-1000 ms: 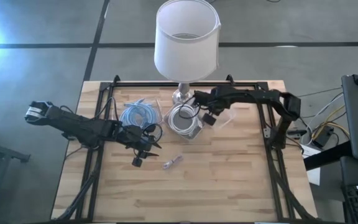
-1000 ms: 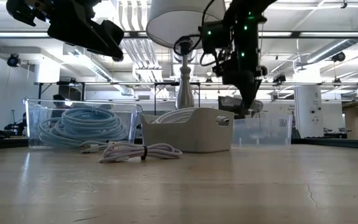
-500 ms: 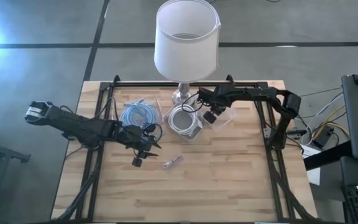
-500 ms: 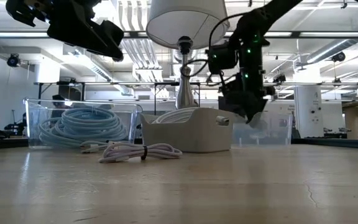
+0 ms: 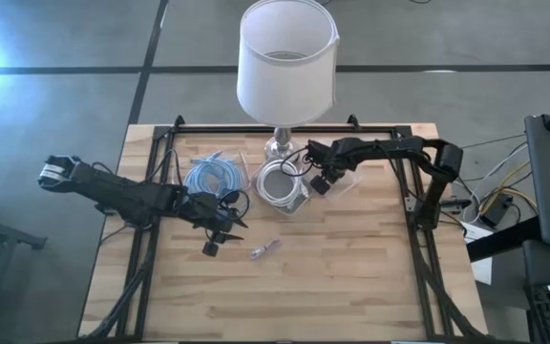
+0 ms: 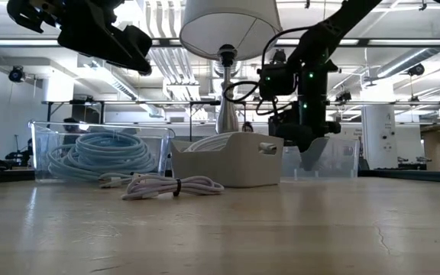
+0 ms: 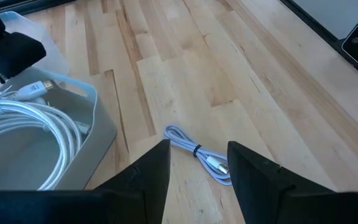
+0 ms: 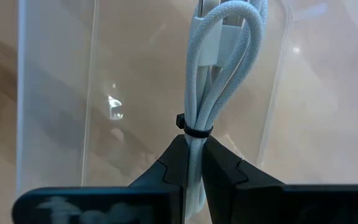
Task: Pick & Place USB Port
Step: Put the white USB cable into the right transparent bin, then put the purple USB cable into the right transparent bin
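Pale blue-white bundled cable (image 8: 211,93) sits clamped btwn the right gripper (image 8: 194,163) fingers, tied w/ a small black band, hanging over a clear plastic bin (image 8: 55,93). High view: right gripper (image 5: 319,178) is just beside the grey tub (image 5: 285,186) of coiled white cable, near the lamp (image 5: 286,59) base. Left gripper (image 7: 197,163) hovers w/ fingers apart above a second small bundled cable (image 7: 199,154) lying on the wood table (image 7: 260,81), in front of the tub. Coiled blue cable (image 5: 208,177) rests in another clear bin at table's left-rear.
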Robot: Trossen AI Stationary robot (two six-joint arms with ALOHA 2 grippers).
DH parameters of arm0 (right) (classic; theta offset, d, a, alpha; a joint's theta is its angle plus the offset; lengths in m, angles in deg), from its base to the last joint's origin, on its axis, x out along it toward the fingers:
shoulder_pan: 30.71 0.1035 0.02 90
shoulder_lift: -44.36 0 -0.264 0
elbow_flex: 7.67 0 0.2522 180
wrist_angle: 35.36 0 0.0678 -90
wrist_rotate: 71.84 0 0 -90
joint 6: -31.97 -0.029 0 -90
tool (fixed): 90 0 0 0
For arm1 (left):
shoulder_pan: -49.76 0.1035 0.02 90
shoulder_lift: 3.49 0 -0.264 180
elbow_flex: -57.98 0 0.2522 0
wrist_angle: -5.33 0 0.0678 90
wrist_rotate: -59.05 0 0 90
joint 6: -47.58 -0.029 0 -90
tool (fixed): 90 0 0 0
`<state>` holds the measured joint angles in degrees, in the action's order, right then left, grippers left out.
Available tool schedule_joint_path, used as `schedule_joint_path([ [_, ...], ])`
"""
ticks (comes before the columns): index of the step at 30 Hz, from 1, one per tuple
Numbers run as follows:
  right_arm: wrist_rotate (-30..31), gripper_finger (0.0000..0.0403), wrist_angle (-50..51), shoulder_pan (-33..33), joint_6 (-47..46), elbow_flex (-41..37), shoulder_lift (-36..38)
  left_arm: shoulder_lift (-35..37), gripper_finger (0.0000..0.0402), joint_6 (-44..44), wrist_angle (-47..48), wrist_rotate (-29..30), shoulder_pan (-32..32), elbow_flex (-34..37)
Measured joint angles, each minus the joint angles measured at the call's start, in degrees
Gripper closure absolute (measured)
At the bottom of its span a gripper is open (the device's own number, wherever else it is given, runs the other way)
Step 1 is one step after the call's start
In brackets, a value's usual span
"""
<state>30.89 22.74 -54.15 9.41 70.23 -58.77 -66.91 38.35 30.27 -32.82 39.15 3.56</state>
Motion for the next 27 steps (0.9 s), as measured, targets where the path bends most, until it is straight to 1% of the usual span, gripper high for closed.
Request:
schedule_joint_path([
  [9, -0.2, 0.0371, -0.3, -0.6, 0.1, -0.9, 0.1, 0.0, 0.0239, 0.0, 0.0, 0.0, 0.0, 0.0],
  [27, 0.5, 0.0299, 0.0, -0.6, 2.5, 0.3, -0.1, 0.0, 0.0239, 0.0, 0.0, 0.0, 0.0, 0.0],
])
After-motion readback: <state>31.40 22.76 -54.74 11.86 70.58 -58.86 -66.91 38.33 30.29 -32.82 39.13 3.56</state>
